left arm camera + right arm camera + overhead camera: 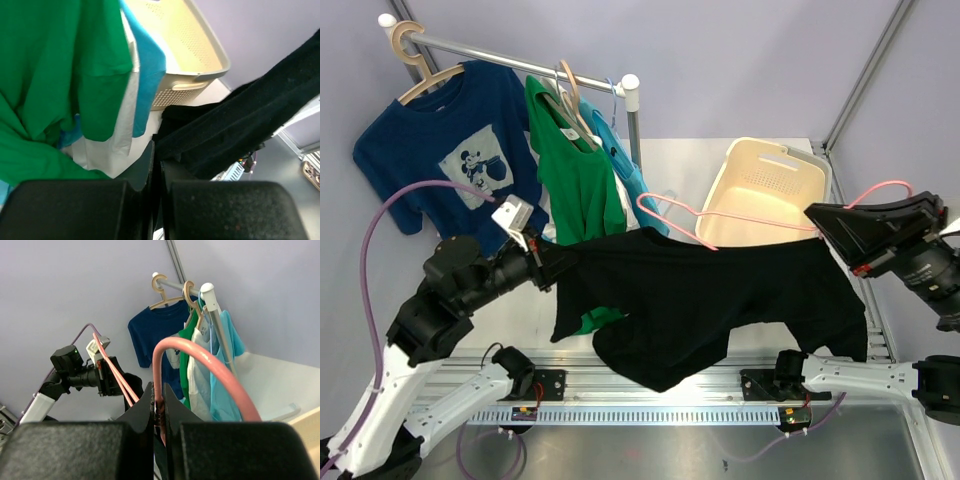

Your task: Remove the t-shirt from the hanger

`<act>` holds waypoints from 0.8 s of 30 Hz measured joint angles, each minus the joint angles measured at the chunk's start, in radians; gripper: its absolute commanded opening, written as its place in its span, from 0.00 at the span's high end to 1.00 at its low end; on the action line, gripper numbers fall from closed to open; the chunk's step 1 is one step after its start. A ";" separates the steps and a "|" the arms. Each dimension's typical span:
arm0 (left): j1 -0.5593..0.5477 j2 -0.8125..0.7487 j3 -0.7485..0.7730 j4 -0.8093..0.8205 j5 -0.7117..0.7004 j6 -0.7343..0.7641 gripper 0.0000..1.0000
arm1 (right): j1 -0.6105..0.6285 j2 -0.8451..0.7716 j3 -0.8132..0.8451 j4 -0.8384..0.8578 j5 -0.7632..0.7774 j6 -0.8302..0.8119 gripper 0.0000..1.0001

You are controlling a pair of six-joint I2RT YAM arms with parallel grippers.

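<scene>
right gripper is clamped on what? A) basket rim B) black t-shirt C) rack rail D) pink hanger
D: in the right wrist view, the right gripper has its jaws shut on the pink hanger wire; the black t-shirt is in the left gripper.

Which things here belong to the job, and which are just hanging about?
Job:
- black t-shirt
- pink hanger
- left gripper, shut on the shirt
- right gripper, shut on the hanger

Not part of it:
- navy t-shirt
- green t-shirt
- light blue shirt
- basket
- rail
</scene>
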 measured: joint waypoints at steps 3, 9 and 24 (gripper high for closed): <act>0.000 0.027 -0.021 0.002 -0.005 0.007 0.70 | 0.000 0.009 -0.058 0.068 -0.010 -0.025 1.00; 0.005 -0.006 -0.045 0.000 0.050 0.037 0.29 | 0.000 0.121 -0.037 0.084 -0.018 -0.040 1.00; 0.006 0.041 0.246 -0.032 0.238 0.148 0.15 | 0.000 0.341 -0.208 0.050 -0.162 -0.046 1.00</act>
